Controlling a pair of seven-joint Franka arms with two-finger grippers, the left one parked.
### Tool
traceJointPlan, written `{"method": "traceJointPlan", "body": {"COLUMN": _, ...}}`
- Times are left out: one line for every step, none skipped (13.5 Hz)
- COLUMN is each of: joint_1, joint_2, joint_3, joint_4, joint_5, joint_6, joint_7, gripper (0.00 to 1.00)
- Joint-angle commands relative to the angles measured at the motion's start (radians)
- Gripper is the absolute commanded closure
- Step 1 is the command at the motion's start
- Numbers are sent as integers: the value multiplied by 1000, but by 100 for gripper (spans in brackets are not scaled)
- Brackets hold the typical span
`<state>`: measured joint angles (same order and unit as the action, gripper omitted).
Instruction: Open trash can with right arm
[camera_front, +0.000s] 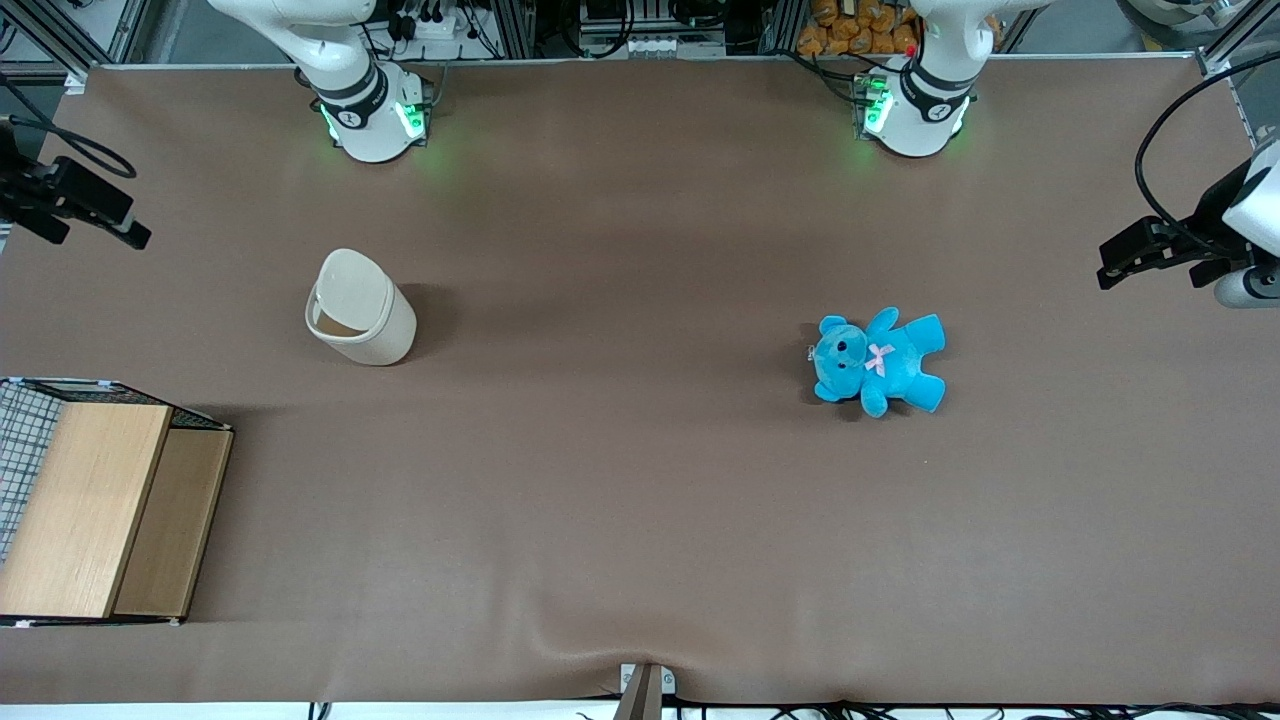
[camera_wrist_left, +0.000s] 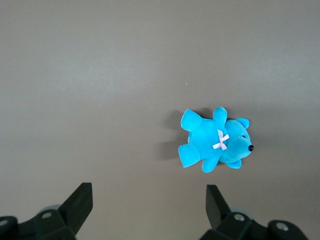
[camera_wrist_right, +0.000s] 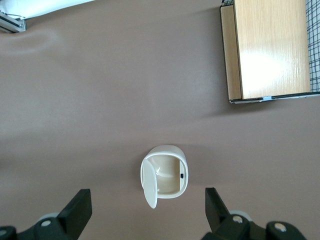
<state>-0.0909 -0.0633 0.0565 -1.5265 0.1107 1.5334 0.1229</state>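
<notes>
The cream-beige trash can (camera_front: 362, 322) stands on the brown table toward the working arm's end. Its lid (camera_front: 352, 285) is swung up and its inside shows. In the right wrist view the trash can (camera_wrist_right: 167, 176) shows from above with the lid (camera_wrist_right: 149, 184) tipped open beside the mouth. My right gripper (camera_wrist_right: 147, 210) is open and empty, its black fingers (camera_wrist_right: 79, 206) wide apart and well above the can. In the front view the gripper (camera_front: 128, 230) hangs high at the working arm's end of the table, apart from the can.
A wooden box (camera_front: 95, 510) with wire mesh beside it sits nearer the front camera than the can; it also shows in the right wrist view (camera_wrist_right: 270, 50). A blue teddy bear (camera_front: 880, 360) lies toward the parked arm's end, also in the left wrist view (camera_wrist_left: 215, 145).
</notes>
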Motion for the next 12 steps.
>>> {"method": "traceJointPlan", "body": {"joint_1": -6, "joint_2": 19, "joint_3": 8, "joint_4": 36, "joint_5": -73, "joint_6": -6, "joint_7": -13, "gripper": 0}}
{"method": "traceJointPlan", "body": {"joint_1": 3, "joint_2": 20, "joint_3": 9, "joint_4": 36, "joint_5": -136, "joint_6": 10, "joint_7": -14, "gripper": 0}}
{"method": "traceJointPlan", "body": {"joint_1": 7, "joint_2": 23, "joint_3": 9, "joint_4": 28, "joint_5": -161, "joint_6": 20, "joint_7": -17, "gripper": 0}}
{"method": "traceJointPlan", "body": {"joint_1": -1, "joint_2": 34, "joint_3": 9, "joint_4": 26, "joint_5": -155, "joint_6": 19, "joint_7": -17, "gripper": 0}}
{"method": "traceJointPlan", "body": {"joint_1": -4, "joint_2": 40, "joint_3": 9, "joint_4": 25, "joint_5": -152, "joint_6": 19, "joint_7": -19, "gripper": 0}}
{"method": "traceJointPlan", "body": {"joint_1": -1, "joint_2": 40, "joint_3": 9, "joint_4": 25, "joint_5": -154, "joint_6": 20, "joint_7": -22, "gripper": 0}}
{"method": "traceJointPlan", "body": {"joint_1": 0, "joint_2": 40, "joint_3": 9, "joint_4": 23, "joint_5": -154, "joint_6": 19, "joint_7": -23, "gripper": 0}}
{"method": "traceJointPlan", "body": {"joint_1": -1, "joint_2": 40, "joint_3": 9, "joint_4": 25, "joint_5": -152, "joint_6": 19, "joint_7": -25, "gripper": 0}}
{"method": "traceJointPlan", "body": {"joint_1": -4, "joint_2": 40, "joint_3": 9, "joint_4": 25, "joint_5": -151, "joint_6": 16, "joint_7": -23, "gripper": 0}}
{"method": "traceJointPlan", "body": {"joint_1": -6, "joint_2": 40, "joint_3": 9, "joint_4": 23, "joint_5": -149, "joint_6": 14, "joint_7": -23, "gripper": 0}}
{"method": "traceJointPlan", "body": {"joint_1": -6, "joint_2": 43, "joint_3": 9, "joint_4": 23, "joint_5": -141, "joint_6": 14, "joint_7": -23, "gripper": 0}}
{"method": "traceJointPlan", "body": {"joint_1": -4, "joint_2": 46, "joint_3": 9, "joint_4": 23, "joint_5": -135, "joint_6": 14, "joint_7": -23, "gripper": 0}}
